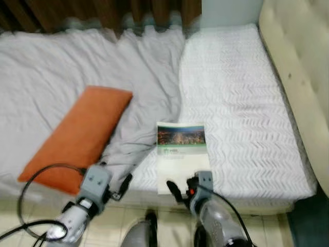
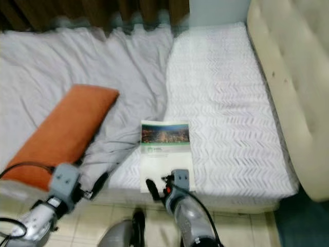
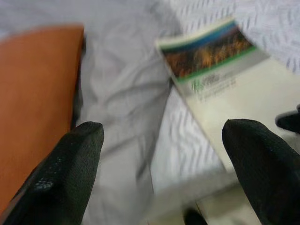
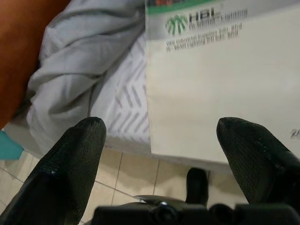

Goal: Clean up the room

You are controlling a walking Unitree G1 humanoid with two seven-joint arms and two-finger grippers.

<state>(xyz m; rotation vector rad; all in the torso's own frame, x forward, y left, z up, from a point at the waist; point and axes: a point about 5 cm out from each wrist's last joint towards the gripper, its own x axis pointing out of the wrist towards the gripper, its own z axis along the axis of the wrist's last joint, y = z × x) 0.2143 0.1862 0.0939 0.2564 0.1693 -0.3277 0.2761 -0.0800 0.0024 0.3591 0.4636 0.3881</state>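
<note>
A white booklet point(image 1: 181, 154) with a dark city photo across its top lies flat on the white mattress point(image 1: 236, 98), near the bed's front edge. My right gripper point(image 4: 161, 136) hovers open just before the booklet's near edge, over the bed's rim, with nothing between its fingers. To the left lies an orange pillow point(image 1: 77, 136) on a rumpled grey blanket point(image 1: 118, 72). My left gripper point(image 3: 164, 140) is open by the front edge of the bed, between the pillow and the booklet point(image 3: 225, 79), holding nothing.
A cream padded headboard point(image 1: 298, 56) runs along the bed's right side. Brown curtains point(image 1: 103, 10) hang behind the bed. Beige floor tiles point(image 1: 169, 216) lie below the bed's front edge, with a teal patch point(image 1: 308, 221) at the lower right.
</note>
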